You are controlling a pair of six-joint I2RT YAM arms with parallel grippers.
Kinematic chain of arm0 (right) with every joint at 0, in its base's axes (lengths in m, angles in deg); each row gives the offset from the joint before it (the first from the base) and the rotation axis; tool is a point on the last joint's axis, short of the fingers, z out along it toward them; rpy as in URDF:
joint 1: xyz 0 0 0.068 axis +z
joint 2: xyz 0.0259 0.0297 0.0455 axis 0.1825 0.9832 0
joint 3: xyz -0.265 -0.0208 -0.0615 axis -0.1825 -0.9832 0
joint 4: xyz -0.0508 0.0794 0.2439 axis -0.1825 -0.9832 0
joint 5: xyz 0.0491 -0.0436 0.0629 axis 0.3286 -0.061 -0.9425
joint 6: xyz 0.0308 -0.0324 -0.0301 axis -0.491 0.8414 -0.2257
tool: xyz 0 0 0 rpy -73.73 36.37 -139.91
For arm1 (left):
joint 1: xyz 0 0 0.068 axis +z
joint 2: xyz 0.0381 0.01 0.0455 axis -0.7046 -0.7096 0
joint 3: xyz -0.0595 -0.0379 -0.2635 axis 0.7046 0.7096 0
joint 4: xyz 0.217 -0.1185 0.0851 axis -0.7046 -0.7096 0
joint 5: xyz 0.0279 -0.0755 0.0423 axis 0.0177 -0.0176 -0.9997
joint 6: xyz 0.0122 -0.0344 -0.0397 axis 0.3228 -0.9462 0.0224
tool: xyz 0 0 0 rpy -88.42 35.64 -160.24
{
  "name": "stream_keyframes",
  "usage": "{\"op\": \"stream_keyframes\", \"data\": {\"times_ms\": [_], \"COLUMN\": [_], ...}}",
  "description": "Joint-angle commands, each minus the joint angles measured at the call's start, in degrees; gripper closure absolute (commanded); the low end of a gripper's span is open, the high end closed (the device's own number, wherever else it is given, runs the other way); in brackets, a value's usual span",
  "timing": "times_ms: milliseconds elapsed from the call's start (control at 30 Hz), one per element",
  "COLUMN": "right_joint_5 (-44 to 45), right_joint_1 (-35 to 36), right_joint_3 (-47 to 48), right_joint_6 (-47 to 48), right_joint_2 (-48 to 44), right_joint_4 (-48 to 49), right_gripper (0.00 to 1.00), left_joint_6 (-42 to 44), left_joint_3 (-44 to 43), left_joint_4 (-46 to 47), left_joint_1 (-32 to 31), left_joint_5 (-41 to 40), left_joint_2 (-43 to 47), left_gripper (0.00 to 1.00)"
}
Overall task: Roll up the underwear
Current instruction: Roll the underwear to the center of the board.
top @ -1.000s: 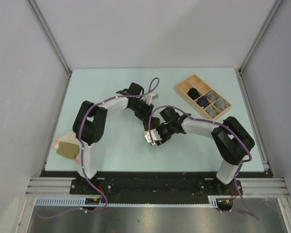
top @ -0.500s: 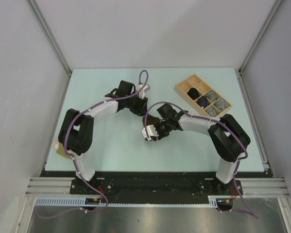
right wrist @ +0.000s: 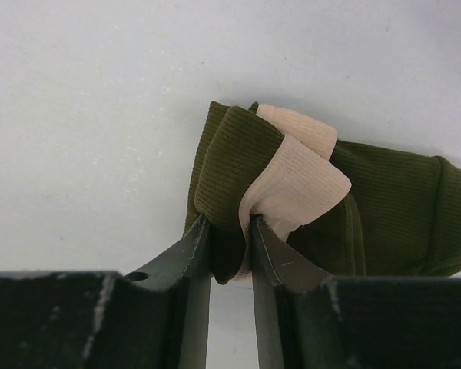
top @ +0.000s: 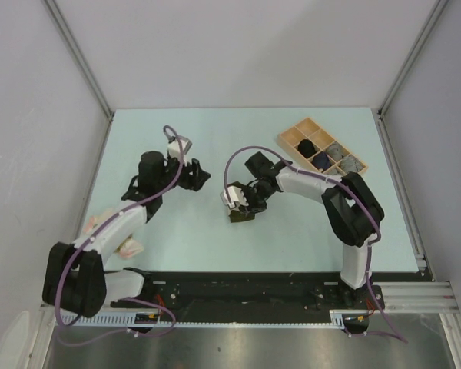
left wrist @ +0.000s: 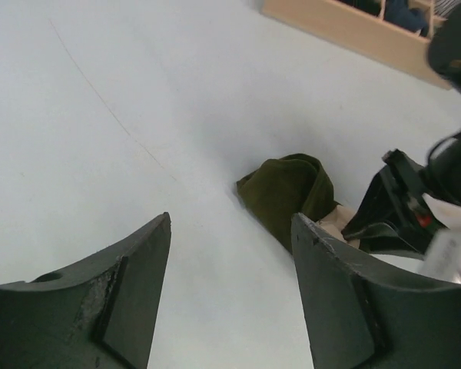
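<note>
The olive underwear (right wrist: 238,146) lies on the table to the left of the wooden tray (top: 292,137), near it but apart. It is bunched into a loose fold rather than a tight roll, so this piece looks only partway done. The right gripper (right wrist: 229,223) is pinched on its doubled edge, pink-beige band included; the left gripper (left wrist: 230,223) stands agape and holds nothing, farther left of the tray. Dark and grey bundles (top: 320,160) already sit in several tray compartments — pale garments (top: 129,247) wait well apart from it.
</note>
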Motion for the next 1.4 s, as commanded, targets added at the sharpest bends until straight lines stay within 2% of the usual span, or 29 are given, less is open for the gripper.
{"op": "stream_keyframes", "data": {"times_ms": [0, 67, 133, 233, 300, 367, 600, 700, 833, 867, 967, 1133, 1367], "right_joint_5": [-1.23, -3.08, -4.22, -7.3, -9.85, -11.95, -14.95, -16.18, -15.92, -15.83, -16.09, -16.45, -16.53], "right_joint_1": [-1.69, -2.31, -2.66, -3.8, -4.85, -5.38, -6.96, -7.67, -7.76, -7.76, -8.2, -8.37, -8.29], "right_joint_3": [4.27, 6.22, 9.47, 15.79, 19.39, 23.27, 29.16, 32.76, 33.21, 33.73, 34.44, 34.09, 34.62], "right_joint_6": [-3.58, -4.02, -4.63, -5.34, -5.95, -6.48, -8.41, -8.5, -8.59, -8.59, -7.98, -6.74, -5.43], "right_joint_2": [4.67, 6.51, 7.92, 12.22, 16.16, 18.12, 25.14, 27.7, 28.67, 29.02, 29.99, 30.43, 31.13], "right_joint_4": [-13.71, -16.18, -19.87, -26.55, -32.07, -34.38, -41.41, -45.28, -45.73, -46.51, -48.27, -49.24, -50.65], "right_gripper": [0.86, 0.86, 0.86, 0.86, 0.87, 0.87, 0.87, 0.86, 0.86, 0.86, 0.86, 0.86, 0.85], "left_joint_6": [-2.97, -1.4, -0.43, 3.0, 8.27, 11.08, 16.97, 20.49, 28.63, 30.32, 36.12, 44.39, 48.79], "left_joint_3": [5.64, 9.51, 13.1, 16.1, 17.69, 18.83, 21.92, 19.38, 13.58, 12.26, 7.95, 6.36, 3.72], "left_joint_4": [11.27, 13.9, 15.14, 16.11, 15.59, 15.06, 7.78, 4.52, -2.76, -3.83, -6.2, -2.62, 1.78], "left_joint_1": [1.61, 1.35, 0.74, -4.69, -11.2, -16.37, -28.6, -33.44, -39.41, -40.13, -41.36, -41.36, -40.66], "left_joint_5": [6.48, 10.16, 10.28, 7.12, 4.06, 2.64, -5.08, -7.73, -15.27, -16.6, -21.17, -23.03, -25.4], "left_joint_2": [9.28, 14.45, 17.55, 23.0, 25.63, 27.13, 32.5, 27.25, 16.18, 11.11, 3.09, -3.61, -12.14], "left_gripper": [0.32, 0.34, 0.35, 0.35, 0.35, 0.36, 0.36, 0.36, 0.36, 0.36, 0.35, 0.34, 0.34]}}
